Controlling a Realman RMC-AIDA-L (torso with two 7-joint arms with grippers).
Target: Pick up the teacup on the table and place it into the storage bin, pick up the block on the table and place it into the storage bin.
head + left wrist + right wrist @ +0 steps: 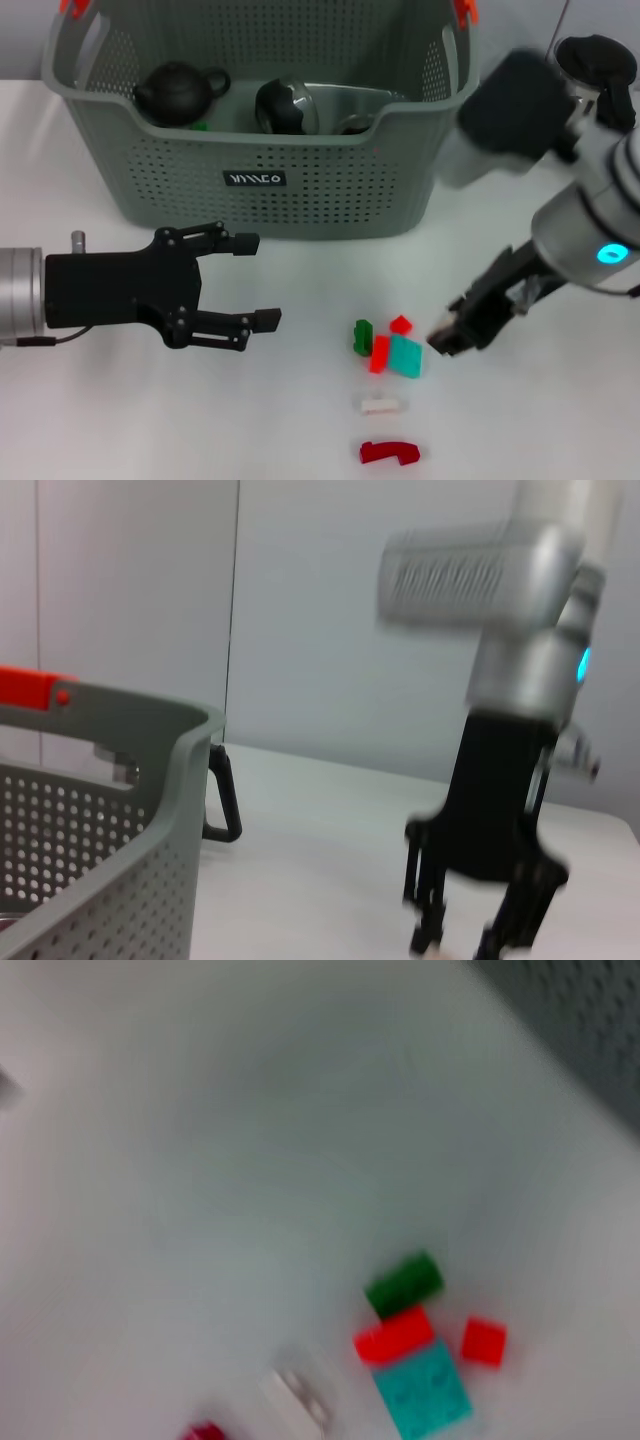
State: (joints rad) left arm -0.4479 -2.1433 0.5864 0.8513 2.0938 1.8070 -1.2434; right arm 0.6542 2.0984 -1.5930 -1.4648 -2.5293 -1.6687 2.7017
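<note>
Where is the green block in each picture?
Head view: the green block lies on the white table, in front of the storage bin, touching the red block; the right tool is beside the cluster.
Left wrist view: not in it.
Right wrist view: the green block sits against the same red block.
Shared landmark: the teal block.

Head cam looks fwd and down from above on the whole tabletop [300, 440], storage bin [260, 180] at far side. Left wrist cam sits low near the bin's corner, facing across to the right gripper [460, 945]. Right wrist cam looks down close on the blocks [415, 1350]; head cam shares them.
</note>
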